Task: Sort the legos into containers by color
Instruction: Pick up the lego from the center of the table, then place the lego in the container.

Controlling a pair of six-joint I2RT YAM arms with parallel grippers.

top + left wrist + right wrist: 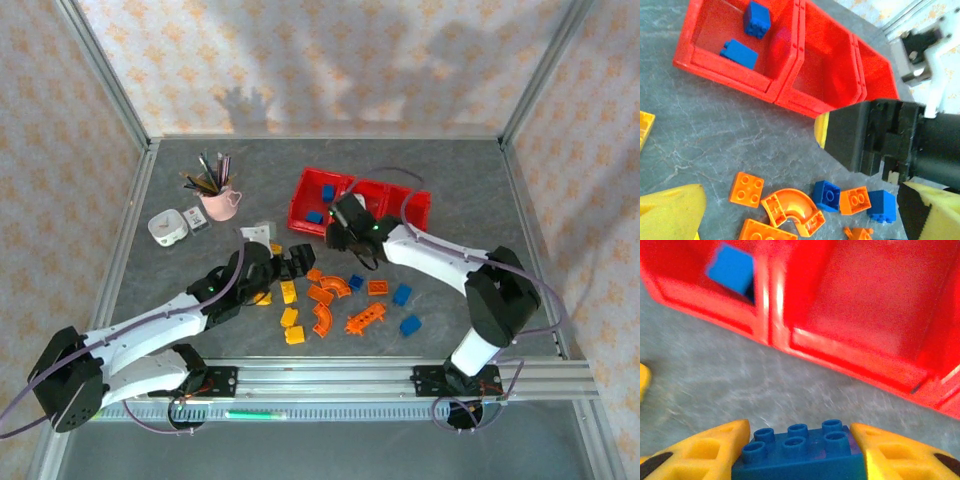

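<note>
Three joined red bins [405,205] stand at the back centre. The left bin [715,65] holds two blue bricks [756,19]. My right gripper [340,236] hovers just in front of the bins, shut on a blue six-stud brick [800,455] between its yellow fingers [705,450]. My left gripper [290,262] stands open above the table, nothing between its fingers [670,210]. Below it lie an orange arch [790,205], an orange square brick [746,189] and a blue brick [827,195]. Yellow bricks [289,292], orange pieces [365,320] and blue bricks [410,325] are scattered in front of the bins.
A pink cup of pens [218,198] and a small white box [167,228] stand at the back left. A white card [258,232] lies near the left gripper. Metal frame posts edge the table.
</note>
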